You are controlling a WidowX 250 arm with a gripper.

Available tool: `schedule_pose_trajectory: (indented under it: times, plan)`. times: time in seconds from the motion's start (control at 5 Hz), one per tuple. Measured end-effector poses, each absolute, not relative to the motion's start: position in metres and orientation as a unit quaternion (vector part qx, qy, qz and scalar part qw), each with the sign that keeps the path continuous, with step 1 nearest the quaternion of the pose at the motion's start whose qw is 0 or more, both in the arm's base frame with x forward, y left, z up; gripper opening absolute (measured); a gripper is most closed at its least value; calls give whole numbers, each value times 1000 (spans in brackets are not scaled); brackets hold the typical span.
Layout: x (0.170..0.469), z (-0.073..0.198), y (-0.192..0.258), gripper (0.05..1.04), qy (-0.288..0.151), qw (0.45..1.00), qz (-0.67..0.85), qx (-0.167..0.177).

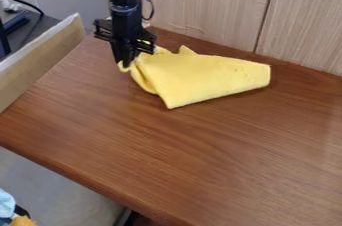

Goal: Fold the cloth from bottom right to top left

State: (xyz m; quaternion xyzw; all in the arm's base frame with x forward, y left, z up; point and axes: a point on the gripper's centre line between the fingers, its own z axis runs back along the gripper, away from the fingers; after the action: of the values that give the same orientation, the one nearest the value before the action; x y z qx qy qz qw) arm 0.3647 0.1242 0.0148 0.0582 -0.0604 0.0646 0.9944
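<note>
The black gripper (pixel 125 64) hangs down at the upper left of the table, its tips at the left end of the yellow cloth (pixel 204 76). A small bit of cloth bunches around the fingertips, and the gripper looks shut on that corner. From there the cloth spreads to the right in a folded, roughly wedge-like shape, with a blunt right end, a point at its lower left and a small peak on its top edge. Folds stack up near the gripper. Part of the cloth's upper left is hidden behind the gripper.
The brown wooden table (pixel 200 155) runs toward the front and right. A light wood panel wall (pixel 207 5) stands right behind the cloth. A low wooden board (pixel 40 60) borders the left side. Coloured items (pixel 8 207) lie below the table's edge at the bottom left.
</note>
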Motion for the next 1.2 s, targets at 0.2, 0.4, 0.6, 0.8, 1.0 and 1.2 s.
schedule_pose_trajectory:
  times: [0.2, 0.4, 0.6, 0.8, 1.0, 1.2]
  plan:
    - [355, 0, 134, 82, -37, 996, 69, 51]
    - [352, 0, 136, 239, -30, 996, 71, 48]
    - [349, -2, 135, 506, -26, 996, 74, 49]
    - [349, -2, 135, 817, -26, 996, 72, 48]
    - [344, -4, 132, 1008, -20, 996, 73, 43]
    - [344, 20, 133, 1007, -45, 995, 77, 51]
